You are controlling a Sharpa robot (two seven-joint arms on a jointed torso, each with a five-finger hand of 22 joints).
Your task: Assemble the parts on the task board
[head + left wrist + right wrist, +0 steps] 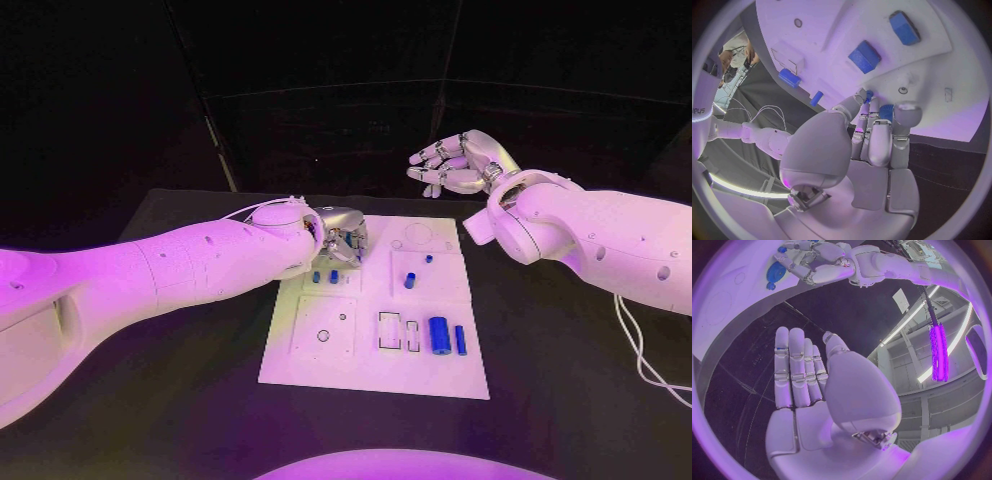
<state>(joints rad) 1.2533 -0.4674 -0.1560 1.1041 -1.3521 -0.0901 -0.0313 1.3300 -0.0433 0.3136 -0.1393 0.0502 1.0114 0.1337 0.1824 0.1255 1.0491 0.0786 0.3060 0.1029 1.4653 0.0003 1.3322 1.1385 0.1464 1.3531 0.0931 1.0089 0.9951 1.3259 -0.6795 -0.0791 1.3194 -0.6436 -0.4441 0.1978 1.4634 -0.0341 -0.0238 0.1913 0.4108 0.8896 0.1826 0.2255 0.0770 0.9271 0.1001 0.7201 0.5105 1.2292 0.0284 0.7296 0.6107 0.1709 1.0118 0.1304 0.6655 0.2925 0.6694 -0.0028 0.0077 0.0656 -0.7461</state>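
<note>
Task board, a white plate, lies mid-table with its long axis running away from the robot. Blue parts lie lengthwise near its front right; two smaller ones stand at its left edge. Left hand hovers over the board's far left corner, fingers curled together just above a blue part; whether it grips it cannot be told. Right hand hangs raised beyond the board's far edge, fingers straight and pressed together, holding nothing.
</note>
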